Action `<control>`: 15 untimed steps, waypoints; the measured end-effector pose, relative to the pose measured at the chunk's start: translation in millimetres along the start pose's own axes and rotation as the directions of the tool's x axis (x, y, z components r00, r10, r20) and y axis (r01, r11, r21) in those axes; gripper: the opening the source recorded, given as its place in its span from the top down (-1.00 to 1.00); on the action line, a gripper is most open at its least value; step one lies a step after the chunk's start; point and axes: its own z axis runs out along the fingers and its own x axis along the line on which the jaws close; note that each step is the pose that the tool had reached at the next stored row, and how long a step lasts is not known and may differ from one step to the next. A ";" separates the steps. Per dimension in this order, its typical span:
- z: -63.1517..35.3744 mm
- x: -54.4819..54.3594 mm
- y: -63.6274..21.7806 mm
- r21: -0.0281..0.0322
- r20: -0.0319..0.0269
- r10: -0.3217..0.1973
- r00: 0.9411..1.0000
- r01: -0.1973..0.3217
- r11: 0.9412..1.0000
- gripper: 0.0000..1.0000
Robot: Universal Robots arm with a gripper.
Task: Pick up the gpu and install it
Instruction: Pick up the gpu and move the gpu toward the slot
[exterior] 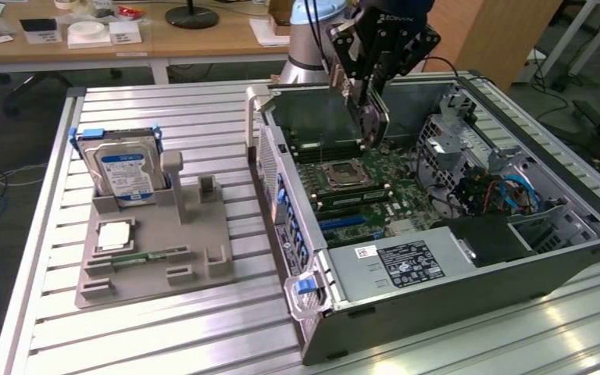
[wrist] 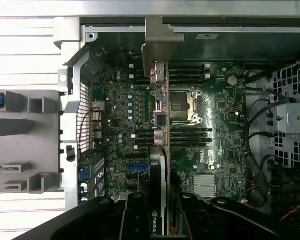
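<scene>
**Black Tool, Green Board**

The tool (exterior: 361, 87) was black and the gpu (exterior: 371, 117) dark, its back brownish. The motherboard (exterior: 378, 176) was green (crossed by black slots and dotted with small silver parts). The hard drive (exterior: 123, 168) was silver with a blue-and-white label; the holder (exterior: 154, 266) was plain grey. The table (exterior: 165, 117) was pale silver, striped by grooves. The case (exterior: 467, 289) was dark grey.

Gripped end of the gpu (wrist: 159, 165) hidden between fingers (wrist: 135, 220) of the hand (wrist: 160, 202)
</scene>
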 end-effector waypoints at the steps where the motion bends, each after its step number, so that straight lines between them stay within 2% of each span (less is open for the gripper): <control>1: 0.0 -1.6 0.1 0.000 0.000 0.000 1.000 0.000 1.000 0.47; 15: 0.7 -23.7 2.1 0.000 0.000 0.000 1.000 0.000 1.000 0.47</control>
